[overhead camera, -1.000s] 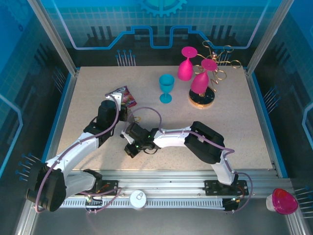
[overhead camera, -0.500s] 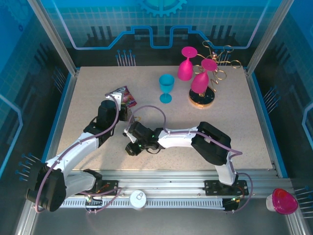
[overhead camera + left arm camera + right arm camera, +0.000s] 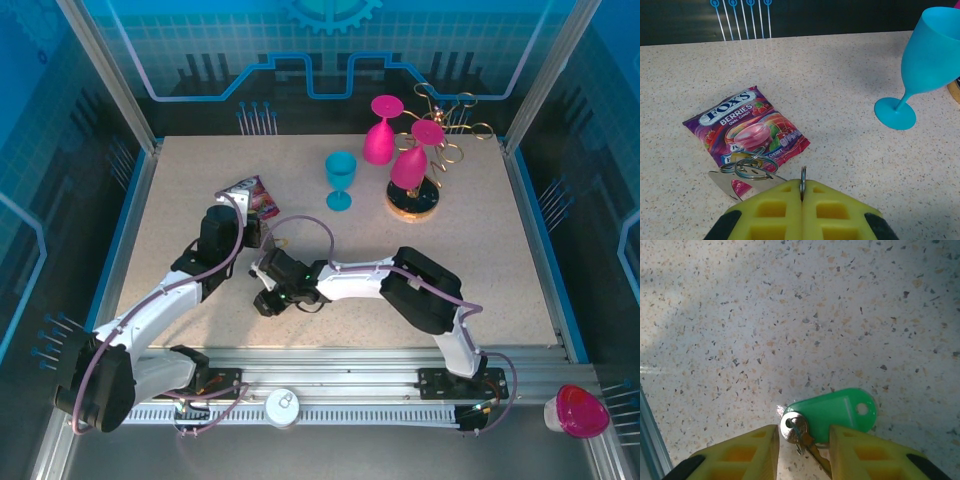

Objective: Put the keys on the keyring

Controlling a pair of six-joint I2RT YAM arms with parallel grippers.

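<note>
A thin keyring (image 3: 803,175) is pinched edge-on by the closed left gripper (image 3: 802,192). A sweets packet (image 3: 745,125) and a blue goblet (image 3: 927,55) are seen beyond.

From the top camera I look down from behind the arm bases over the whole table (image 3: 505,230). Left wrist: raised, facing far, sharing the blue goblet (image 3: 932,50) and snack packet (image 3: 747,127). Right wrist: angled down, close over a green-tagged key (image 3: 832,410).

Robot test cell in a lab rather than a home: speckled table (image 3: 500,260) boxed in by aluminium posts (image 3: 110,75) and blue panels (image 3: 330,50) printed with gear and circuit patterns, with two white arms (image 3: 350,280) bolted to a slotted rail (image 3: 340,365) along the near edge.
</note>
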